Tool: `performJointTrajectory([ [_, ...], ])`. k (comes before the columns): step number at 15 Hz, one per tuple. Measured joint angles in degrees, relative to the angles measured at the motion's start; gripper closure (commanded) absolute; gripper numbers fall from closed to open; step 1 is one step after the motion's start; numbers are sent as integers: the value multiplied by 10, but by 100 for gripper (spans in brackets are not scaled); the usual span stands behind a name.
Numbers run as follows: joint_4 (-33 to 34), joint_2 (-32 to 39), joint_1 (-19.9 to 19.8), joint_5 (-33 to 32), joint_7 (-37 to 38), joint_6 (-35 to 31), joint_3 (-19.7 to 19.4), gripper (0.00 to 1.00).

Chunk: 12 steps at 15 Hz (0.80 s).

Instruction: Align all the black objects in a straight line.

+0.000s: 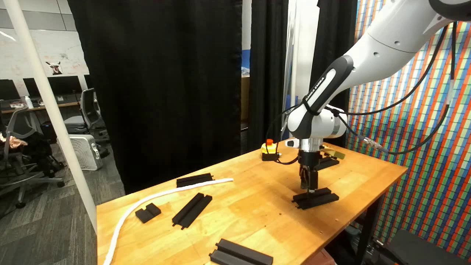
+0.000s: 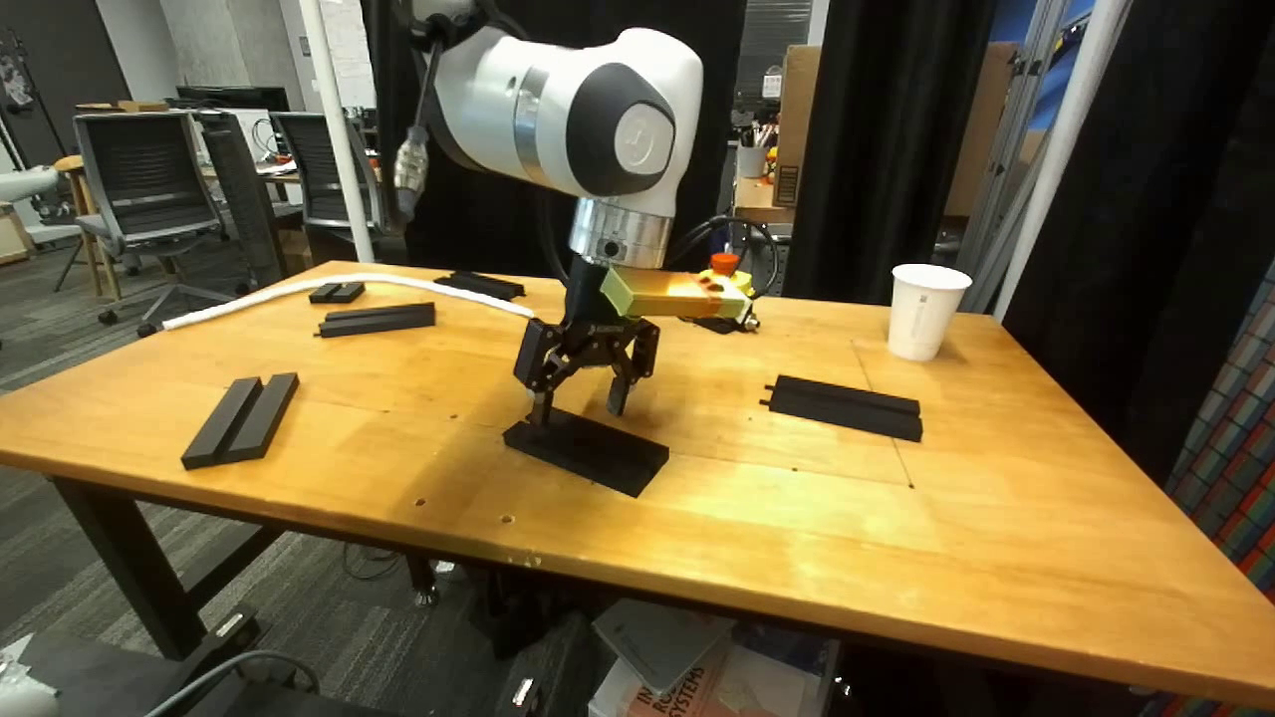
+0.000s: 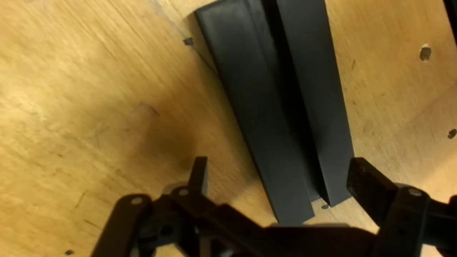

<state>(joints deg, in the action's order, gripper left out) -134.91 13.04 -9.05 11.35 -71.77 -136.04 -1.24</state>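
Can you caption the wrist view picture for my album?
Robot's-eye view: open gripper over a grooved black block on a wooden table.

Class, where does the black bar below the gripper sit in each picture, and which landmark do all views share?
In an exterior view: black bar, right of centre, lower half.
In an exterior view: black bar, slightly left of centre, lower half.
In the wrist view: black bar, from the top edge down, slightly right of centre.
Shared landmark: the open gripper.

Matt blocks (image 2: 845, 406), lightly glossy wooden tabletop (image 2: 747, 538), paper cup (image 2: 926, 311)
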Motion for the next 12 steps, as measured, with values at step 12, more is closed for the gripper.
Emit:
performJointTrajectory([
  [12,-103,-52,21,-41,16,-105,1,0],
])
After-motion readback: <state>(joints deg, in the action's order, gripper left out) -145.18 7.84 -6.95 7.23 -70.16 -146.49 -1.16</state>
